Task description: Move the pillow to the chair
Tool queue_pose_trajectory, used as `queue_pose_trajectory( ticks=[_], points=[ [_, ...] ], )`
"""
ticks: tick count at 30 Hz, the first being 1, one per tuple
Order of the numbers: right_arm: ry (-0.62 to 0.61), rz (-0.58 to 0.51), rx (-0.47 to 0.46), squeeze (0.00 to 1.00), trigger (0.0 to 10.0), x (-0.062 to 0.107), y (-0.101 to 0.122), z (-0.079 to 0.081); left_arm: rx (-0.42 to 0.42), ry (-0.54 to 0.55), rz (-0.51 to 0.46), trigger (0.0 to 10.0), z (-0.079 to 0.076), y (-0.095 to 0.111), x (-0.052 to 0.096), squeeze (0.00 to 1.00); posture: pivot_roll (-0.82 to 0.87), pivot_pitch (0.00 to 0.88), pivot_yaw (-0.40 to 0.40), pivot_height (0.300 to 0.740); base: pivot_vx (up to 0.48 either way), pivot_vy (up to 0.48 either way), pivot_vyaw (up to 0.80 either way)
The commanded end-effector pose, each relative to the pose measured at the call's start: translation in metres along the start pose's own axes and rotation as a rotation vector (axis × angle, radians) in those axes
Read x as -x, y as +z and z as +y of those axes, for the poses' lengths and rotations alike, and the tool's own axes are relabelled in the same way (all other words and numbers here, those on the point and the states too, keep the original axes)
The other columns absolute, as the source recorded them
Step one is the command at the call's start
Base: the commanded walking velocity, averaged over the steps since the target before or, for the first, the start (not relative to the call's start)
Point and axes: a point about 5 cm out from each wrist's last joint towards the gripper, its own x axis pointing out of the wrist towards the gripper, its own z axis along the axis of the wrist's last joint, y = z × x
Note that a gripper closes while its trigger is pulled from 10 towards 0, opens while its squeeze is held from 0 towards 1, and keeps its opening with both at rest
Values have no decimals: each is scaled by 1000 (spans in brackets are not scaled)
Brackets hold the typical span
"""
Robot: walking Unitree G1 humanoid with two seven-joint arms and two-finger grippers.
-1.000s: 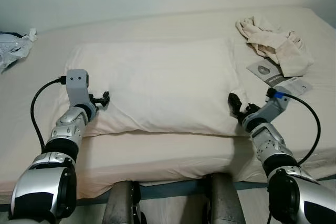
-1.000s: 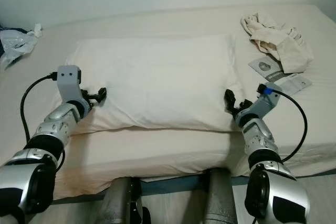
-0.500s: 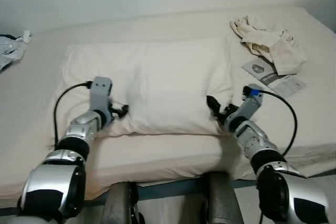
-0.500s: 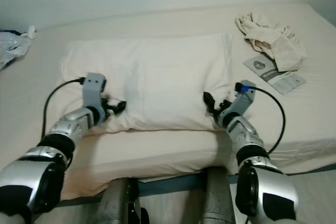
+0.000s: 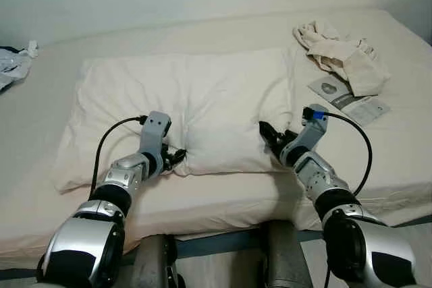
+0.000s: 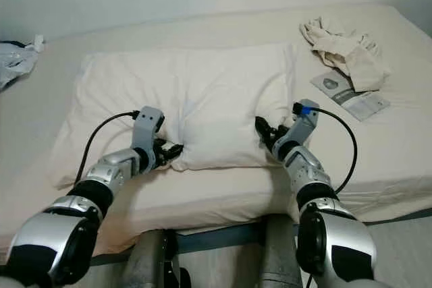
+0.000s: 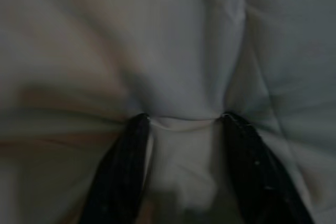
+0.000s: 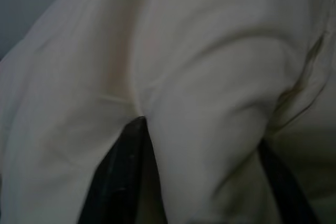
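A large white pillow [image 5: 196,96] lies flat on the bed [image 5: 223,197], its near middle part bunched up. My left gripper [image 5: 177,158] presses into the pillow's near edge from the left. My right gripper [image 5: 266,133] presses into its near right corner. In the left wrist view the left gripper [image 7: 184,116] is open, with a fold of pillow fabric [image 7: 184,77] bulging between the black fingers [image 7: 123,166]. In the right wrist view the right gripper [image 8: 199,132] is open too, and the pillow [image 8: 199,66] swells between its wide-set fingers [image 8: 121,171].
A crumpled beige cloth [image 5: 341,55] and a printed leaflet [image 5: 347,99] lie on the bed's right side. A plastic bag [image 5: 12,69] sits at the far left. A wall runs behind the bed. My own legs [image 5: 155,261] stand against the bed's near edge.
Both grippers have moved inward toward each other along the pillow's near edge, the left one much further. The pillow's front is now squeezed and bunched between them.
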Motion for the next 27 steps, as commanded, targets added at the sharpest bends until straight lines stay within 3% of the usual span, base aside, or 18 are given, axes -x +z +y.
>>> queue_pose_trajectory(
  ticks=[1, 14, 20, 22, 24, 27],
  points=[
    [65, 31, -22, 0, 0, -5, -10, 15, 25, -13, 66, 0, -6, -21, 1, 0, 40, 231, 58, 581, 0, 0, 0],
    [133, -18, -22, 0, 0, -12, 5, 27, 44, -16, 1, 0, -4, -7, 0, 0, 21, 165, 41, 581, 0, 0, 0],
    [208, -122, -46, 0, 0, -18, 31, 42, 94, 24, -147, 0, 8, 28, 2, 0, 7, 113, 30, 581, 0, 0, 0],
    [242, -177, -60, 0, 0, -20, 45, 49, 121, 21, -258, 0, 12, 51, 5, 0, 5, 101, 28, 581, 0, 0, 0],
    [277, -218, -64, 0, 0, -22, 57, 55, 150, 40, -363, 10000, 18, 70, 9, 0, 5, 97, 27, 581, 0, 0, 0],
    [311, -246, -66, 0, 0, -22, 64, 61, 190, 53, -469, 10000, 24, 87, 16, 0, 0, 70, 27, 581, 0, 0, 0]
  ],
)
